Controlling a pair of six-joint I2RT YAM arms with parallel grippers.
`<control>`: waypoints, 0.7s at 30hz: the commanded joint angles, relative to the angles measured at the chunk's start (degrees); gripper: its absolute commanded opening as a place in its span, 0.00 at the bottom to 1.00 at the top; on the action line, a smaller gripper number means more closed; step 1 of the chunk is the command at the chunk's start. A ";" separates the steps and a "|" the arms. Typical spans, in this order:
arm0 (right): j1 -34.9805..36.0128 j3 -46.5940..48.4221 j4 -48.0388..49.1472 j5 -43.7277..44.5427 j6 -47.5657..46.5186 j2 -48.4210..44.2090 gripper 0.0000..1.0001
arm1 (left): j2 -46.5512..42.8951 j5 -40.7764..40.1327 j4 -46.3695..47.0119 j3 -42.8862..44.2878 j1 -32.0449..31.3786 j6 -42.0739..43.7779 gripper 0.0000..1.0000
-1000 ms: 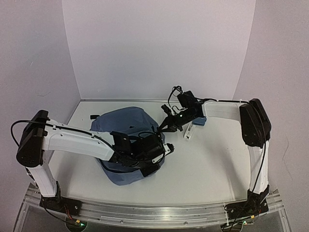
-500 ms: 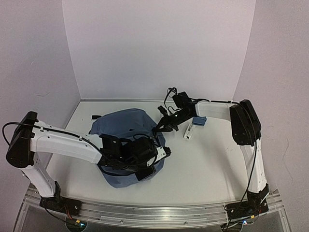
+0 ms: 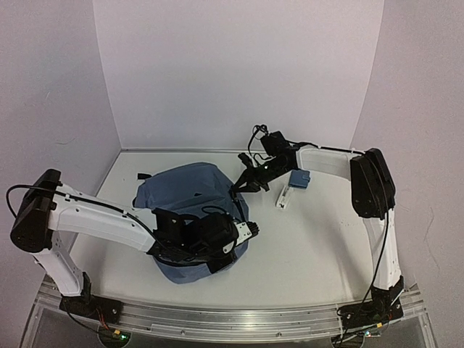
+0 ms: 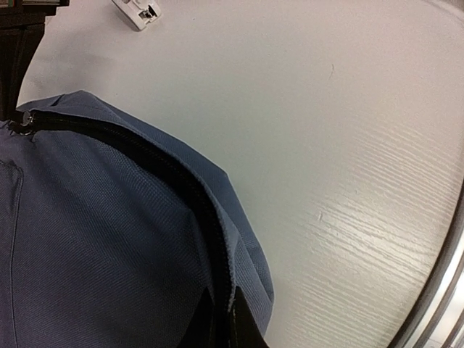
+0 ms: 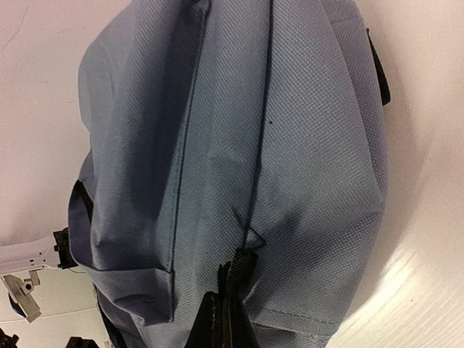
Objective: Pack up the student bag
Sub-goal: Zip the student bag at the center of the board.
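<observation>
Student bag (image 3: 185,190) flat on table (image 3: 312,246), left of centre. Visible run of zipper (image 4: 145,156) closed. Left gripper (image 3: 241,230) pressed together, pinching bag's near-right zip edge. Right gripper (image 3: 237,187) pinched at zipper end, far-right rim. Since a second ago: left arm shifted slightly, right nudged along rim, mouth no wider; opening judged barely begun. White item (image 3: 283,197) and small blue item (image 3: 299,178) unpacked, right of bag. No readable writing.

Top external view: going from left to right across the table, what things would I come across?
Left arm's black joint → student bag → small white object → small blue object → right arm's black joint.
</observation>
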 commanded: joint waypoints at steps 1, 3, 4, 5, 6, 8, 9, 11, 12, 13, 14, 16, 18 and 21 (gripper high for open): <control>-3.53 4.83 8.13 5.83 -0.52 -0.35 0.00 | 2.39 7.01 5.52 2.70 -2.50 1.91 0.00; -3.53 3.11 8.11 5.30 -0.60 -1.43 0.00 | 2.36 7.48 5.63 2.17 -2.20 1.75 0.00; -3.52 1.84 8.12 5.05 -0.96 -2.34 0.00 | 2.16 7.36 5.20 1.84 -2.11 1.39 0.01; -3.49 0.51 8.25 4.65 -1.18 -2.92 0.00 | 1.88 7.40 4.87 1.33 -1.91 0.14 0.03; -3.51 -0.35 8.29 4.21 -1.20 -3.55 0.00 | 1.30 7.28 4.74 0.87 -1.86 -1.06 0.08; -3.47 -2.22 8.30 2.05 -0.88 -4.51 0.00 | -0.50 7.20 5.12 -0.51 -1.58 -2.85 0.26; -3.36 -2.95 8.34 1.18 -0.56 -5.15 0.00 | -1.68 7.14 6.04 -1.27 -1.36 -3.81 0.34; -3.18 -4.62 8.39 -0.05 -0.18 -6.63 0.01 | -4.31 6.45 7.86 -2.67 -0.84 -5.68 0.51; -3.12 -5.39 8.39 -0.32 -0.13 -7.55 0.07 | -5.73 5.87 8.51 -3.10 -0.38 -6.70 0.58; -3.09 -6.11 8.36 -0.59 -0.10 -8.34 0.15 | -7.34 5.23 8.84 -3.33 0.26 -7.64 0.65; -3.09 -6.60 8.32 -0.70 -0.15 -9.10 0.24 | -8.86 4.65 8.82 -3.30 1.04 -8.57 0.70; -3.14 -7.52 8.23 -0.25 -0.47 -11.13 0.43 | -11.60 3.49 8.24 -2.99 2.89 -11.16 0.75; -3.16 -9.16 7.90 1.46 -1.29 -13.45 0.56 | -14.29 2.06 6.47 -2.64 5.65 -14.50 0.78; -3.10 -12.58 6.78 4.99 -3.92 -17.20 0.71 | -19.09 -0.50 2.01 -2.54 11.41 -20.59 0.82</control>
